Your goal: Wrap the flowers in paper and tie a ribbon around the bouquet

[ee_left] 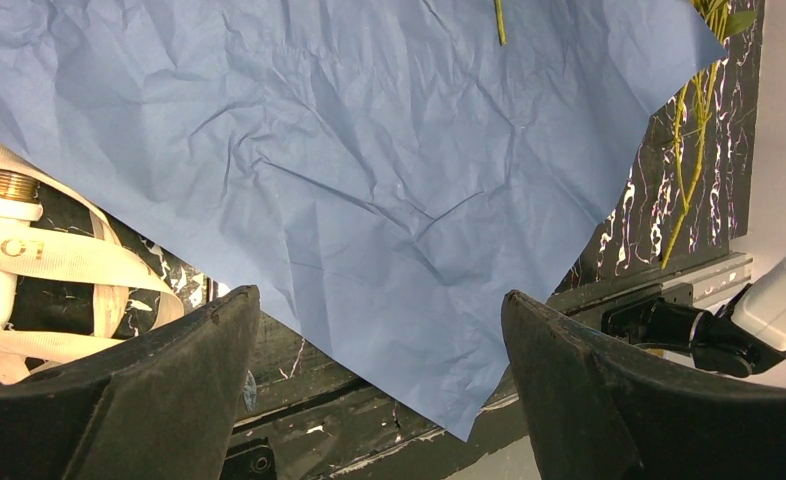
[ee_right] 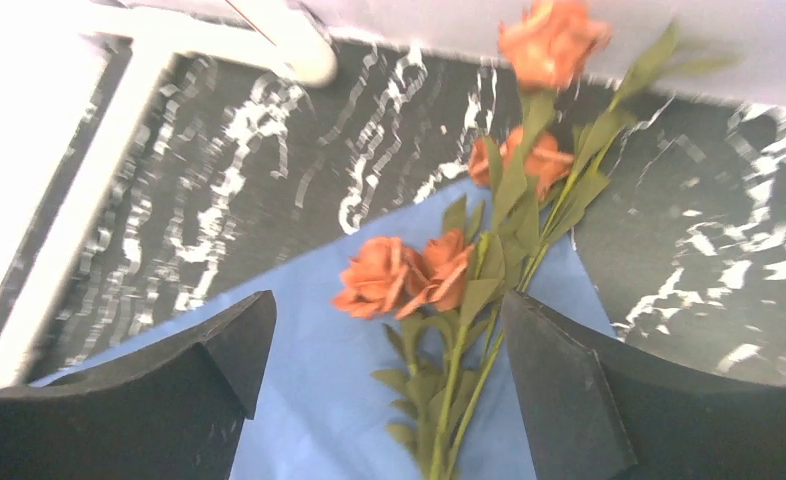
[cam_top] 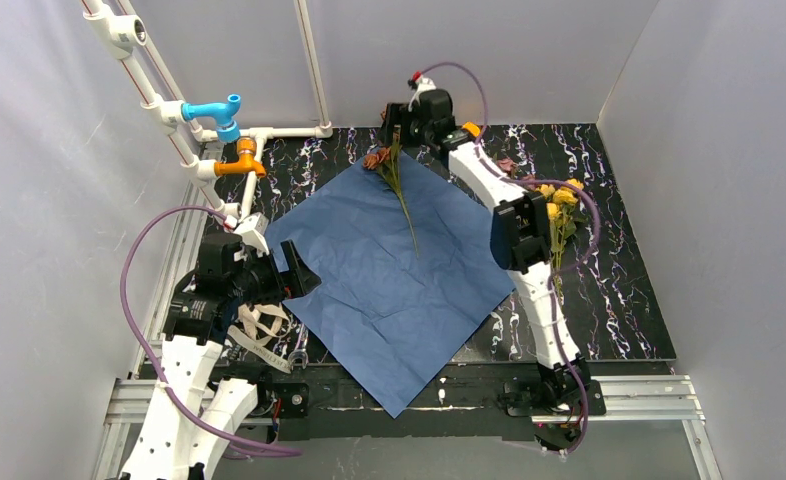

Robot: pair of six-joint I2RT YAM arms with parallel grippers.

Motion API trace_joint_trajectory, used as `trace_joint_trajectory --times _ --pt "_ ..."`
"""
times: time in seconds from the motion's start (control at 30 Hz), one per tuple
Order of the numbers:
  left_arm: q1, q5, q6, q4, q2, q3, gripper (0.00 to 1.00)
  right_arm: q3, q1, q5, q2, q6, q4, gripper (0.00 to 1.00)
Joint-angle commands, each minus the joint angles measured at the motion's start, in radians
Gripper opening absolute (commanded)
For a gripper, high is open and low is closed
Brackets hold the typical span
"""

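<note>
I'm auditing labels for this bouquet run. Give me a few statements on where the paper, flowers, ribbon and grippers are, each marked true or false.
1. The paper lies spread open on the table. True.
2. Every flower lies on the paper. False: the pink-brown roses lie at its far corner, but the yellow roses are on the table to its right.
3. The ribbon is tied around the stems. False: it lies loose beside the left arm.
4. The left gripper and right gripper are both open. True.
</note>
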Motion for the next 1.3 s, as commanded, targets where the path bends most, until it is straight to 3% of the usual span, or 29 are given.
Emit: trace_joint_trajectory --times 0.0,0.1,0.27,0.4,0.5,0.83,1.2,1.27 --pt "0.006 0.013 0.013 0.002 -0.009 -0.011 0.89 -0.038 -0.002 0.091 -0.333 -0.018 -0.020 0.93" --pt "0.006 0.013 0.014 0.003 -0.003 -0.010 0.89 -0.233 -0.002 0.255 -0.549 -0.061 -0.131 0.94" --pt "0.008 0.015 0.013 0.002 -0.006 -0.011 0.89 -0.766 -0.021 0.568 -0.920 -0.141 -0.169 0.98" --pt "0.008 0.042 0.018 0.009 -0.010 -0.013 0.89 -1.075 -0.181 0.539 -1.070 -0.115 -0.200 0.98" --pt "0.008 0.058 0.021 0.012 0.000 -0.013 0.89 -1.228 -0.285 0.473 -1.117 -0.094 -0.172 0.92" --pt "0.007 0.038 0.013 0.007 -0.028 -0.016 0.89 -1.236 -0.319 0.518 -0.937 -0.112 -0.216 0.78" --pt "0.008 0.032 0.010 0.003 -0.024 -0.016 0.89 -1.214 -0.347 0.556 -0.842 -0.149 -0.201 0.50" --pt "0.008 0.032 0.009 0.003 -0.019 -0.016 0.89 -1.205 -0.348 0.552 -0.831 -0.149 -0.204 0.41"
